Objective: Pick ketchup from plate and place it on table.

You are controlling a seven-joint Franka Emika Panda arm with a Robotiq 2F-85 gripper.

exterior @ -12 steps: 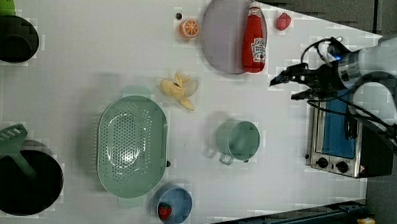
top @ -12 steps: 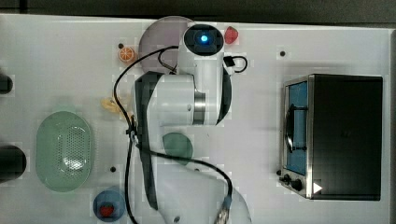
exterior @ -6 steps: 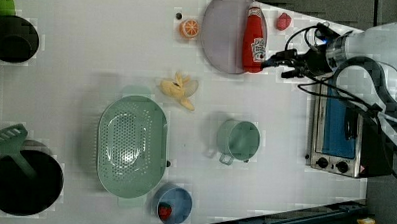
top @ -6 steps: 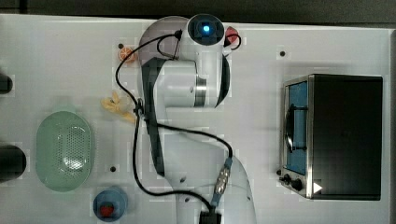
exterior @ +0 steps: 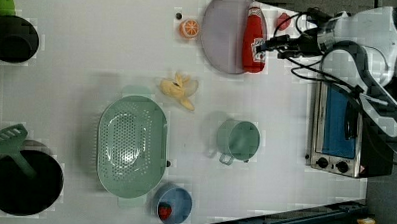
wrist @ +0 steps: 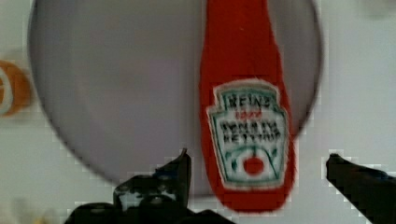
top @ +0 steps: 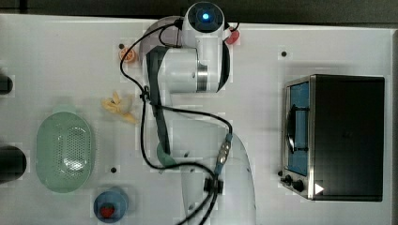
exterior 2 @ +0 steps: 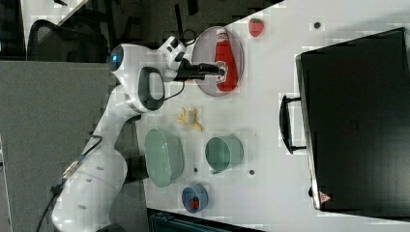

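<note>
The ketchup (exterior: 254, 40) lies flat on the plate (exterior: 223, 33), along the rim at the left view's right — pale cap toward the table's (exterior: 88, 53) far edge, base overhanging the rim. The gripper (exterior: 265, 46) hovers at the bottle's labelled lower half, fingers (wrist: 180, 170) spread wide, one on each side of the base — not touching it. An orange slice (exterior: 190, 27) sits just beside the plate at the left view's left; a strawberry (exterior: 283, 20) lies near the cap.

toaster oven (exterior: 338, 129), green colander (exterior: 131, 147), mug (exterior: 238, 140) — banana peel (exterior: 178, 88)
</note>
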